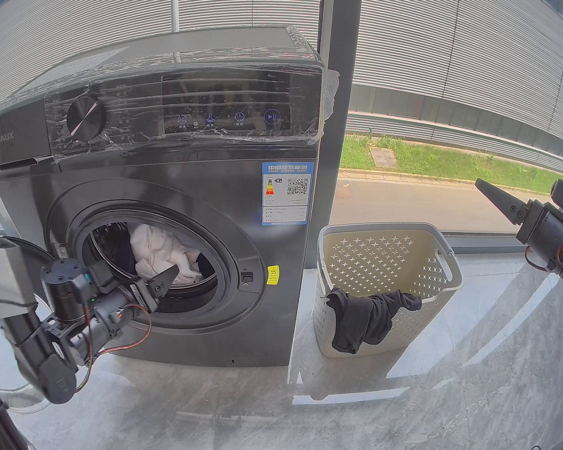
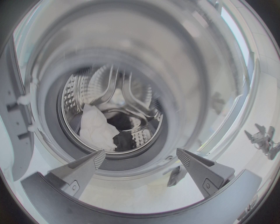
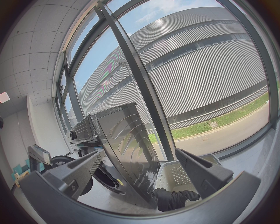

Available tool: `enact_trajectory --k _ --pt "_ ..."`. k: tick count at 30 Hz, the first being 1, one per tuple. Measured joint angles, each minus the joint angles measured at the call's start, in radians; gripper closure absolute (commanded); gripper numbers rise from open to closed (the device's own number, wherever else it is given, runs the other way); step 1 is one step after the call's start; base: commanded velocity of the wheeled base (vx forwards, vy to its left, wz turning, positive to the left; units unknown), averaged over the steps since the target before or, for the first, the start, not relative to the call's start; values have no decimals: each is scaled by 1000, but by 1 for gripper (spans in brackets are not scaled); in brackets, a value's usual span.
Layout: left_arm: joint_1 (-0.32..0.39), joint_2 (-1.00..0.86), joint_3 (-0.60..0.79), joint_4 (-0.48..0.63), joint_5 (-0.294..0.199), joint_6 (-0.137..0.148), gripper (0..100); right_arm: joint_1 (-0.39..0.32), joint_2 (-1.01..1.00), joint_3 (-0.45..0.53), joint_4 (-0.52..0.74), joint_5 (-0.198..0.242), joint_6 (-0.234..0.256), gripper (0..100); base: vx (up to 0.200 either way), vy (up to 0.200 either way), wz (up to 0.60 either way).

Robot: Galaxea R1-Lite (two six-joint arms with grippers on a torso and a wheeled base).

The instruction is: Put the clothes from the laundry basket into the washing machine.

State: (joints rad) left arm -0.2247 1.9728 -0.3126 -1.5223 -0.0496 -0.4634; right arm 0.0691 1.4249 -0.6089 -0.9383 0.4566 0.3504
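Clothes lie in two places: a black garment (image 1: 367, 318) hangs over the front rim of the cream perforated plastic laundry basket (image 1: 380, 256), and a crumpled white cloth (image 1: 161, 254) sits inside the drum of the dark grey front-loading washing machine (image 1: 190, 180). The left pincer (image 2: 141, 157) gapes wide and empty before the drum mouth. The right pincer (image 3: 140, 159), also wide and empty, hangs high, well right of the basket.

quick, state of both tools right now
left tool: open, holding nothing
right tool: open, holding nothing

black arms (image 1: 40, 357), grey wedge fingers (image 2: 201, 172), textured pads (image 2: 99, 159), seemingly reddish cables (image 1: 148, 325)
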Motion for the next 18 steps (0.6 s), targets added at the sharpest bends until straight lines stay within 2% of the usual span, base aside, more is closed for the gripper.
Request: enact_trajectory --k 5,7,8,11,14,18 --pt "-15 -241 109 22 -6 23 0 6 -40 59 0 5 -19 0 0 0 0" --pt "-8 -331 133 31 -13 37 0 9 -71 105 0 9 -25 0 0 0 0" --pt "-1 -398 142 40 -22 53 0 11 -104 150 0 11 -30 0 0 0 0" --pt "10 -475 144 57 -34 73 0 14 -151 206 0 14 -35 0 0 0 0" --pt "22 -536 154 76 -44 84 0 17 -203 257 1 16 -39 0 -200 0 0" --pt "30 -574 189 82 -52 85 0 16 -241 279 0 16 -39 0 -200 0 0"
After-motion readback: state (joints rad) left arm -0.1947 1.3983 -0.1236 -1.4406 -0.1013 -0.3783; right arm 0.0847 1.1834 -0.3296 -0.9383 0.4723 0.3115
